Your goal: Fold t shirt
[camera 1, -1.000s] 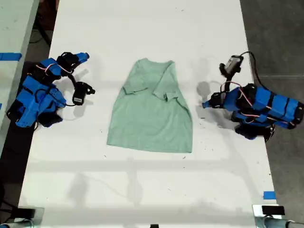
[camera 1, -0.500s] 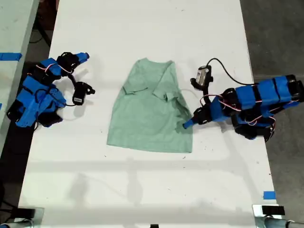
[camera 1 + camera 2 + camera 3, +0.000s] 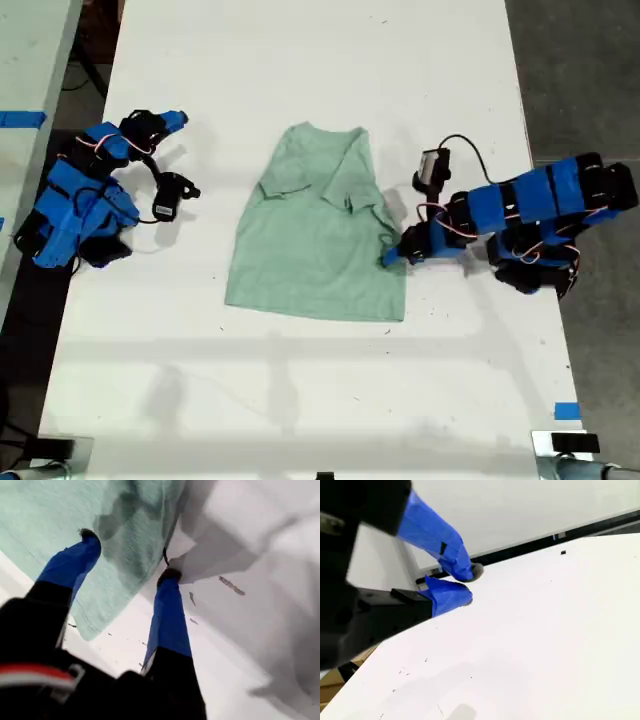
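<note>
The t shirt point(image 3: 318, 228) lies flat at the exterior view's centre. My first gripper point(image 3: 392, 252), jaws spread wide, straddles its hem at that view's right, apparently to pinch it for folding. My second gripper point(image 3: 465, 584) rests nearly closed, empty.

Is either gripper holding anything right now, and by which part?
Nothing is held. My first gripper is open, its fingers straddling the t shirt edge on the exterior view's right. My second gripper is shut on nothing, away from the shirt.

Soft matt cloth t shirt point(image 3: 318, 232), wrinkled
</note>
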